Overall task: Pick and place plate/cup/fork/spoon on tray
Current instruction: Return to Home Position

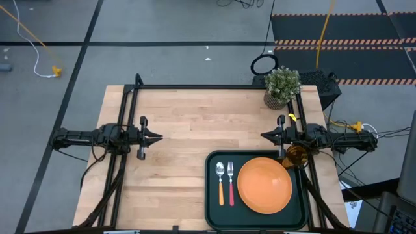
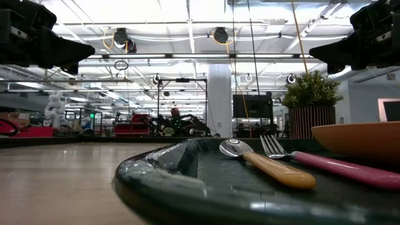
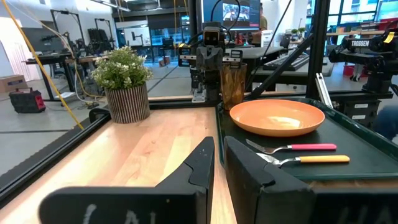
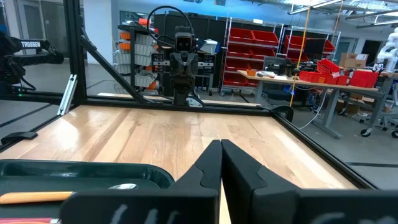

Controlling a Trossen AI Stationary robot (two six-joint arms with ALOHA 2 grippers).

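Four items are sitting on the tray [image 1: 211, 214]: spoon [image 1: 220, 182], fork [image 1: 230, 182], plate [image 1: 264, 185], and cup [image 1: 296, 156] at its far-right corner. The left hand [image 1: 156, 136] and right hand [image 1: 265, 136] are hovering closed and empty beyond the tray. Homing is likely calling for no further lifting of the right arm.

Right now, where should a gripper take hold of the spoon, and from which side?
Probably mid-handle on the spoon, from straight above, pinching across its width: it lies flat on the tray, and the fork lies close alongside.
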